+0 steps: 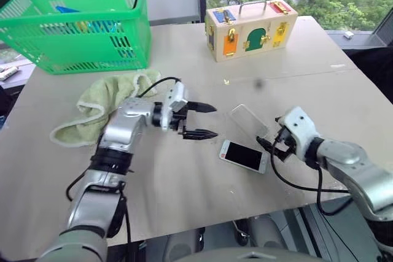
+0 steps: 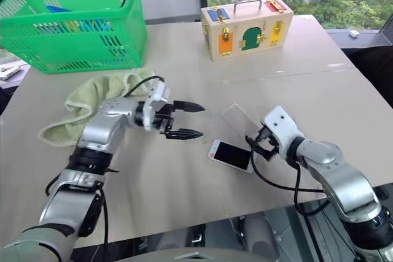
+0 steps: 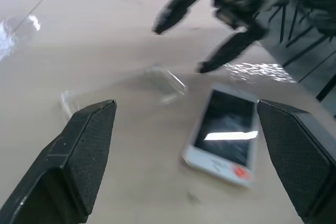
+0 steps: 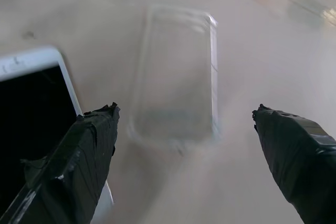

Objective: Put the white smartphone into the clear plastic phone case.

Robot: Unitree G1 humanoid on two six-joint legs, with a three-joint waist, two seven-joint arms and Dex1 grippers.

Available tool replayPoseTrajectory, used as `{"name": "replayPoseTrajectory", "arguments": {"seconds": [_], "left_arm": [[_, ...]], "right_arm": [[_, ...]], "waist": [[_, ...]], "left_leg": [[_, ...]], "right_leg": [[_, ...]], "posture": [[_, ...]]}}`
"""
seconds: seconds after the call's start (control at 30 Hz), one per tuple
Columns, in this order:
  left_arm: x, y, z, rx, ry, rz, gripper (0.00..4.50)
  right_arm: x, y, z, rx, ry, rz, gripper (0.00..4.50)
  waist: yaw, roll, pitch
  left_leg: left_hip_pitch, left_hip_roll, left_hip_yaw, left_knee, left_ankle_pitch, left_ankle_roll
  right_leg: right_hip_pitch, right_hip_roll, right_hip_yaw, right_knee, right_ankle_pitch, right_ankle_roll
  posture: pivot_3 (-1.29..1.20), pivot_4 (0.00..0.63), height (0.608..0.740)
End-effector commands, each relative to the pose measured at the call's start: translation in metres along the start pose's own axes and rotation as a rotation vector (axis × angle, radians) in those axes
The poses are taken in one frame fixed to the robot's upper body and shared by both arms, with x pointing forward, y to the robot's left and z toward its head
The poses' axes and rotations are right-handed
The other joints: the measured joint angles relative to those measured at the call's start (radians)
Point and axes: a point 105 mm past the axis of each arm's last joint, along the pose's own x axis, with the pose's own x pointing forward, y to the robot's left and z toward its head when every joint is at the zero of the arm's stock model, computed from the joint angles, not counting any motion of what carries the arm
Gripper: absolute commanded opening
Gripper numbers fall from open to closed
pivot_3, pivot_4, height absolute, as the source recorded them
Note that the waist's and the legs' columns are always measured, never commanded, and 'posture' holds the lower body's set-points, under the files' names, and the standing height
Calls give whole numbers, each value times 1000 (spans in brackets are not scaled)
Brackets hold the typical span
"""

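The white smartphone [image 1: 244, 156] lies flat, screen up, on the beige table near its front edge. Just behind it the clear plastic phone case [image 1: 249, 121] lies empty on the table. My left gripper [image 1: 207, 121] hovers above the table to the left of both, pointing toward them, open and holding nothing. My right gripper [image 1: 269, 145] is low at the right end of the phone and case, open and empty. In the right wrist view the case [image 4: 176, 77] sits between my spread fingers [image 4: 84, 166], with the phone [image 4: 31, 129] beside it. The left wrist view has the phone [image 3: 226, 135] and the case [image 3: 126, 90].
A green plastic basket [image 1: 80, 53] stands at the back left with a pale green towel [image 1: 101, 99] in front of it. A wooden lock box [image 1: 249, 29] stands at the back centre. The table's front edge [image 1: 245, 210] runs close below the phone.
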Motion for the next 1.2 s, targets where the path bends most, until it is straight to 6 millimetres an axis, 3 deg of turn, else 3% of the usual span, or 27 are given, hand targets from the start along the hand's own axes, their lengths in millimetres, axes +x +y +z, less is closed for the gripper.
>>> {"name": "replayPoseTrajectory", "arguments": {"seconds": [0.03,0.2,0.23,0.33,0.4,0.57,0.73,0.93,1.03,1.2], "left_arm": [[-18,-16,10,38,-35,29,4409],[-28,-31,5,15,-31,79,4409],[-30,-35,5,2,-38,88,4468],[-35,-40,4,-26,-52,126,4500],[-39,-43,3,-36,-53,151,4500],[-46,-39,-2,-52,-57,245,4500],[-58,-40,-7,-65,-89,250,4500],[-86,-50,-22,-123,-100,288,4500],[-94,-52,-29,-125,-87,328,4500],[-103,-51,-32,-115,-80,388,4500]], "right_arm": [[15,-1,11,11,7,19,4500],[35,-10,5,64,73,3,4500],[38,-12,1,72,95,2,4239],[44,-13,-14,74,157,16,3205],[45,-13,-18,53,171,34,2197],[50,-10,-11,-55,135,86,25],[54,1,18,-170,17,213,25],[75,46,81,-320,-118,415,25],[89,67,89,-377,-123,486,25],[115,96,73,-395,-49,622,25]], "waist": [[-1,0,0],[7,0,0],[7,0,0],[6,0,0],[2,0,0],[-2,0,0],[-7,1,1],[-27,2,2],[-22,2,2],[-12,2,2]], "left_leg": [[0,0,0,0,0,0],[-1,-1,0,0,0,0],[-1,-1,1,0,0,0],[0,-1,0,0,0,0],[0,0,0,0,0,0],[2,0,0,0,0,0],[2,0,1,0,0,0],[1,2,3,-5,0,0],[2,3,2,-9,0,0],[1,2,2,-10,0,-1]], "right_leg": [[0,-1,0,0,0,0],[0,-2,0,-1,0,0],[0,-2,0,-1,0,0],[0,-2,-1,-1,0,0],[0,-2,-1,-1,0,0],[1,-2,-1,0,0,0],[1,-2,-1,0,0,0],[-4,0,-1,0,0,0],[-5,0,-2,0,-1,-2],[-5,-2,-3,-1,0,-6]], "posture": [[0,150,740],[0,150,740],[0,150,740],[0,150,740],[0,150,740],[0,150,740],[0,150,740],[0,150,740],[0,150,740],[0,150,740]]}}
